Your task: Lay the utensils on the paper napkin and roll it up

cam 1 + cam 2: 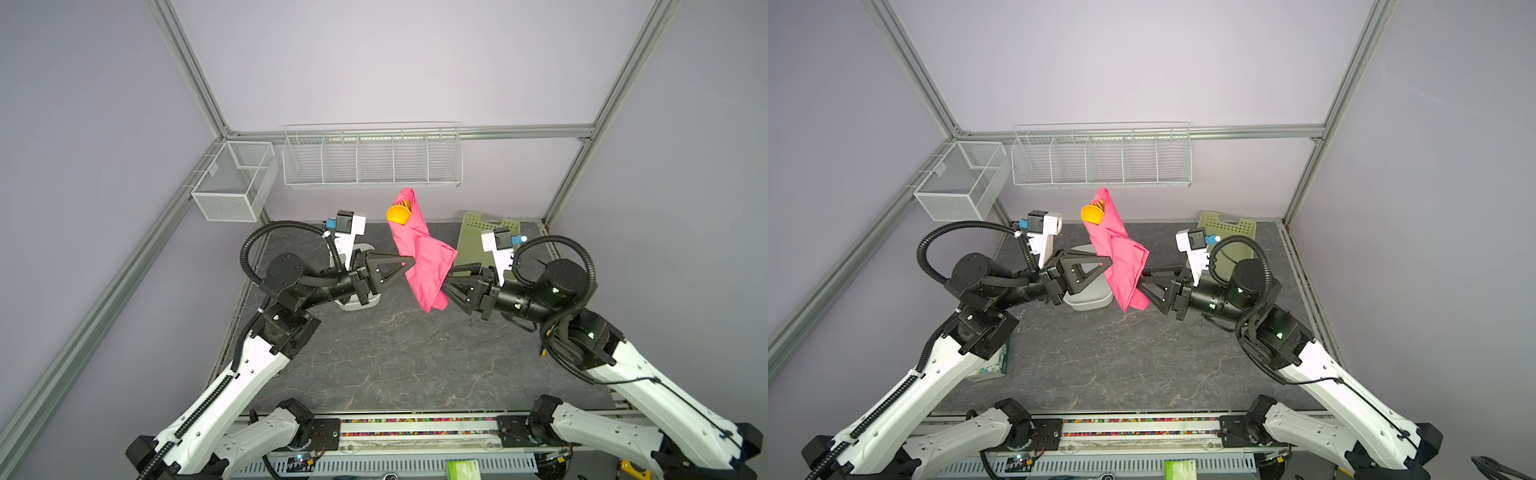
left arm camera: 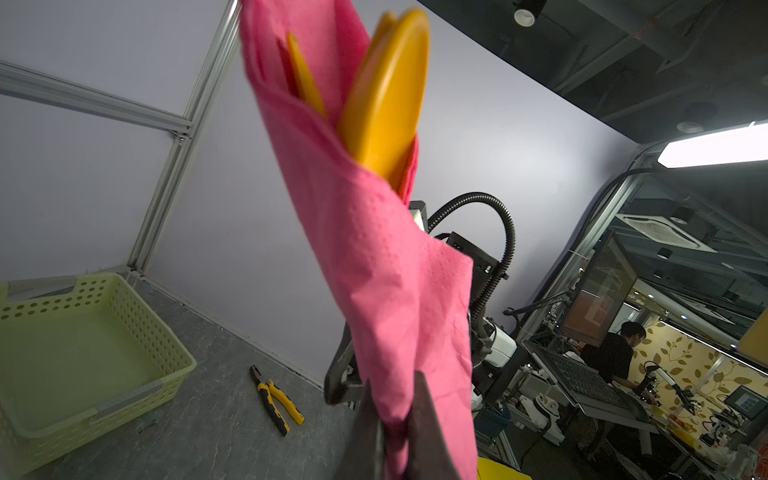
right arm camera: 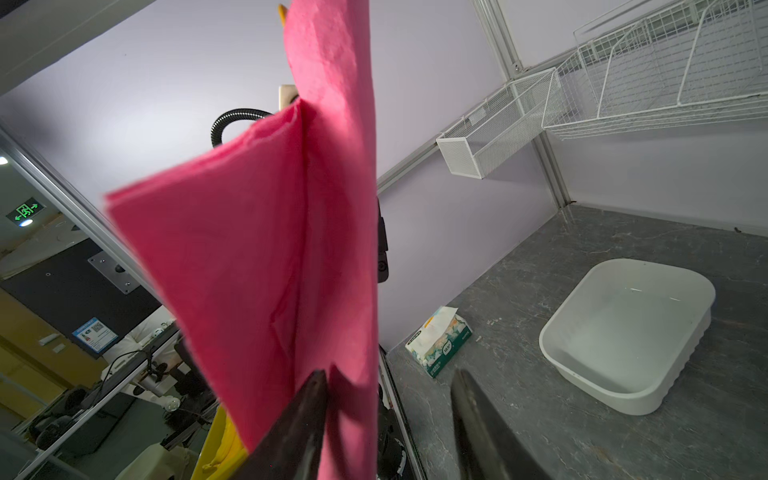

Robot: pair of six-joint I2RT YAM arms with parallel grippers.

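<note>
While the rolled pink-red paper napkin (image 1: 419, 253) hangs roughly upright, off the grey stone-pattern tabletop (image 1: 395, 353), the left gripper (image 2: 395, 419) is clamped tight on its lower part. The right gripper (image 3: 388, 382) has jaws apart: one finger (image 3: 305, 419) touches the paper, the other is clear.

Orange plastic utensils (image 2: 386, 91) poke out the roll's top. Spoon bowl is plain, a 2nd tip beside it; rest wrapped & unseen.

Nearby:
- white plastic tub (image 3: 648, 399), mostly behind the left arm in both top views
- pale green perforated basket (image 2: 145, 316), partly behind the right wrist
- tissue box (image 3: 440, 340)
- yellow-handled pliers (image 2: 276, 399)
- white wire rack (image 1: 372, 158) on back wall
</note>
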